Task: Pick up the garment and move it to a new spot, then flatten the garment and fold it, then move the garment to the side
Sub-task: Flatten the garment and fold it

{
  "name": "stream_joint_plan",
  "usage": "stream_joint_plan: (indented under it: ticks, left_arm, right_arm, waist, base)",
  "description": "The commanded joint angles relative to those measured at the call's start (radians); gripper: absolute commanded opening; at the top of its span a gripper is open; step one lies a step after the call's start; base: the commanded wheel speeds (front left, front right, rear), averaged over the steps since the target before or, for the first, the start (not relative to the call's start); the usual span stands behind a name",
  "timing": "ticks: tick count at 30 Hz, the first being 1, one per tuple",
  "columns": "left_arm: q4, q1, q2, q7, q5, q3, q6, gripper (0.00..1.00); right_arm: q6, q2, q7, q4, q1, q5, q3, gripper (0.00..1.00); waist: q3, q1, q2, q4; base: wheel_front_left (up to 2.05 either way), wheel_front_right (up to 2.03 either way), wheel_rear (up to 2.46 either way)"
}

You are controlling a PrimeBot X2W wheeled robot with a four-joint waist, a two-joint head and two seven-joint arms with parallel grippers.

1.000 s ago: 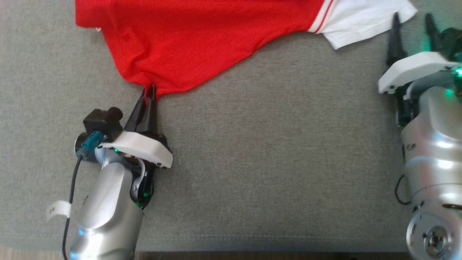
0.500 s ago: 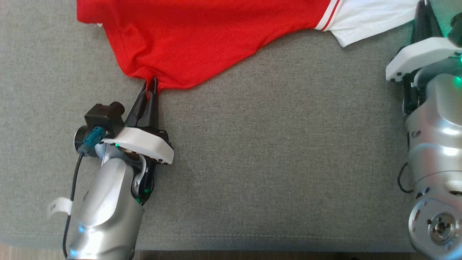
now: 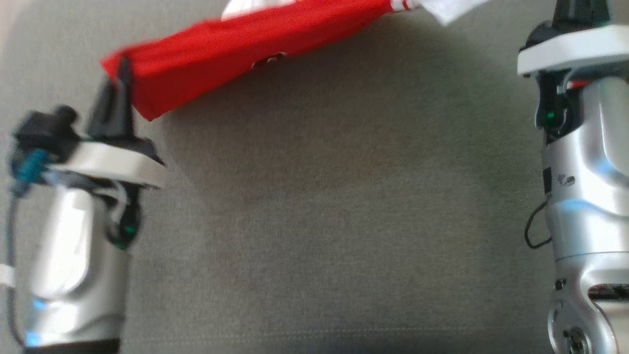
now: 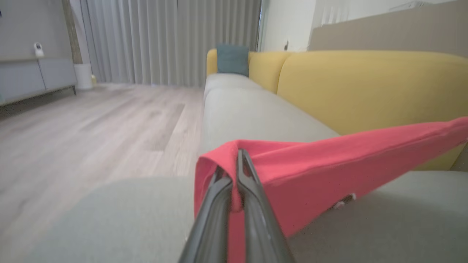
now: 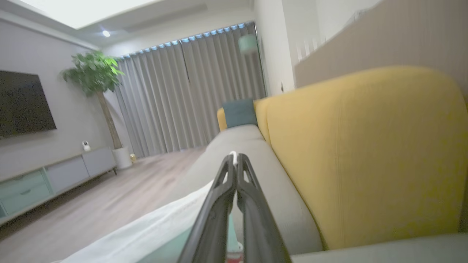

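Observation:
The garment, a red shirt with a white sleeve, hangs stretched in the air above the grey sofa seat. My left gripper is at the upper left of the head view, shut on the shirt's red corner. In the left wrist view, red cloth folds over the closed left gripper. My right gripper is shut, with a bit of white cloth pinched at its tips and the white sleeve trailing down to the lower left. In the head view its fingertips are cut off by the top edge.
The yellow backrest runs along the far side of the seat, with a teal cushion at the sofa's distant end. Wooden floor lies beyond the seat's front edge. A low cabinet and a potted plant stand by the wall.
The right gripper closed on the white sleeve. Both arms then rose, lifting the shirt off the seat and pulling it taut between them. The head view has shifted too.

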Motion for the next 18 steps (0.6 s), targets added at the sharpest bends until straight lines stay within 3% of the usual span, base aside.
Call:
stream_joint_plan:
  ticks: [1, 10, 15, 18]
  left_arm:
    - [-0.051, -0.061, 0.064, -0.005, 0.013, 0.048, -0.003, 0.00]
    - [-0.120, -0.197, 0.199, 0.095, 0.010, 0.067, -0.015, 0.00]
    - [-0.141, -0.281, 0.272, 0.194, 0.029, 0.042, -0.020, 0.00]
    - [-0.122, -0.344, 0.280, 0.235, 0.023, 0.016, -0.023, 0.00]
  right_arm:
    - [-0.001, 0.004, -0.003, -0.082, -0.021, 0.037, 0.047, 0.00]
    - [-0.001, -0.098, 0.004, -0.217, -0.095, 0.129, 0.119, 0.00]
    - [-0.001, -0.141, 0.049, -0.217, -0.182, 0.111, 0.119, 0.00]
    - [-0.001, -0.149, 0.066, -0.186, -0.245, 0.076, 0.114, 0.00]
  waist:
    - [-0.102, 0.0000, 0.0000, -0.040]
    - [-0.190, 0.0000, 0.0000, -0.068]
    - [-0.137, 0.0000, 0.0000, -0.074]
    - [-0.070, 0.0000, 0.0000, -0.066]
  base:
    - [0.00, 0.00, 0.00]
    - [0.00, 0.00, 0.00]
    - [0.00, 0.00, 0.00]
    - [0.00, 0.00, 0.00]
